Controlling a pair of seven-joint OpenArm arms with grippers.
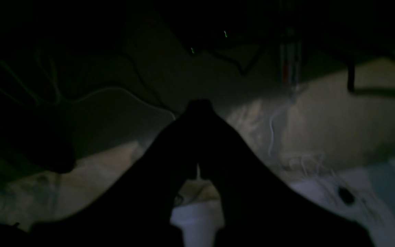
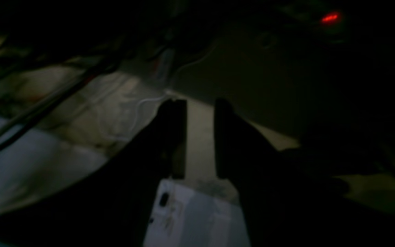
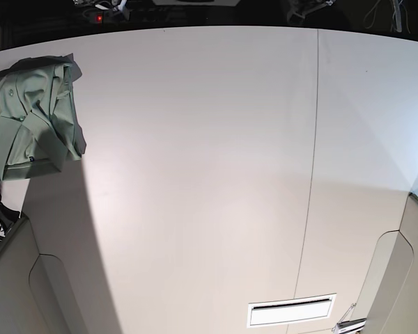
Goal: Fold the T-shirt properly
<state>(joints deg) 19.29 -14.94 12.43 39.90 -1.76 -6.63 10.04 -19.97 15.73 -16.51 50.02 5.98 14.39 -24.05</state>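
One T-shirt (image 3: 38, 111) is seen in the base view, bunched in a loose heap at the far left corner of the table (image 3: 209, 174), with its collar side crumpled and a small dark tag showing low on the heap. It is judged to be light, soft and limp: it will drape and slide under its own weight, wrinkle readily, and hold no shape when lifted, though nothing about it is fragile. A pinch on a single layer at a shoulder seam or hem corner is judged the better hold, since a grab into the bunched middle would likely gather several layers at once; spreading it flat toward the middle of the table would be needed before any fold. Only parts of both arms can be made out at the top edge of the base view, and the shirt is not touched by anything there. In the left wrist view, dim and blurred, the left gripper (image 1: 199, 106) is seen as a dark silhouette with its fingers pressed together at the tips, closed on nothing. In the right wrist view the right gripper (image 2: 200, 106) is shown with a narrow gap between its fingers, partly parted and empty. Both appear to be held off the table's edge, well apart from the shirt.
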